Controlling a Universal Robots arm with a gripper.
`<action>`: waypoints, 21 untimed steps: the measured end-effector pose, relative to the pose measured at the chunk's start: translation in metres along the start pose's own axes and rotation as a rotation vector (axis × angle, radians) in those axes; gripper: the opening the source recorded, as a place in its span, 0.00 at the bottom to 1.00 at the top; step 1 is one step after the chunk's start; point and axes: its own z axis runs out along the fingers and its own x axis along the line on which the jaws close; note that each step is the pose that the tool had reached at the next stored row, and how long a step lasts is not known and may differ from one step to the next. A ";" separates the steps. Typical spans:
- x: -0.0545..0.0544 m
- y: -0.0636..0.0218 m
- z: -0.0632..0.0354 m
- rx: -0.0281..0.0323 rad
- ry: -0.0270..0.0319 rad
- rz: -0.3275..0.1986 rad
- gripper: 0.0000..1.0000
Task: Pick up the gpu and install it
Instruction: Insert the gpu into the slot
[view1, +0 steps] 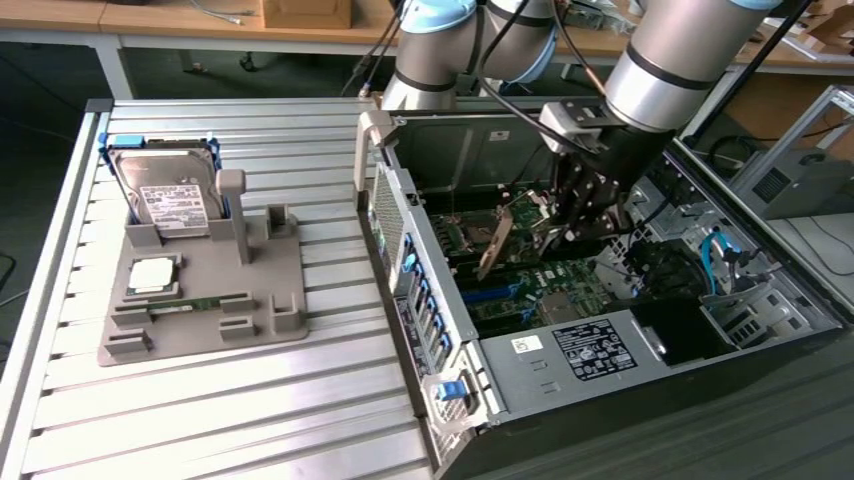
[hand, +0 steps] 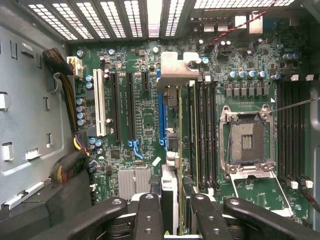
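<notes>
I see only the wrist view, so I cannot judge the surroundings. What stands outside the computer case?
Observer: A gray parts holder sits on the slatted table, to the exterior view's left of the computer case.
Operator: Which parts are on it?
Observer: A hard drive standing upright, and a square silver processor and a memory stick lying flat.
Operator: How does the gpu look from there?
Observer: The gpu stands on edge inside the case, held by the gripper, with its metal bracket toward the exterior view's left.
</notes>
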 end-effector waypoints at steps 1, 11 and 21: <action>0.000 0.0002 0.0002 0.0000 0.0000 0.000 0.27; 0.001 0.0021 0.0019 0.0000 0.0002 -0.002 0.27; 0.001 0.0080 0.0040 -0.0001 0.0002 -0.004 0.27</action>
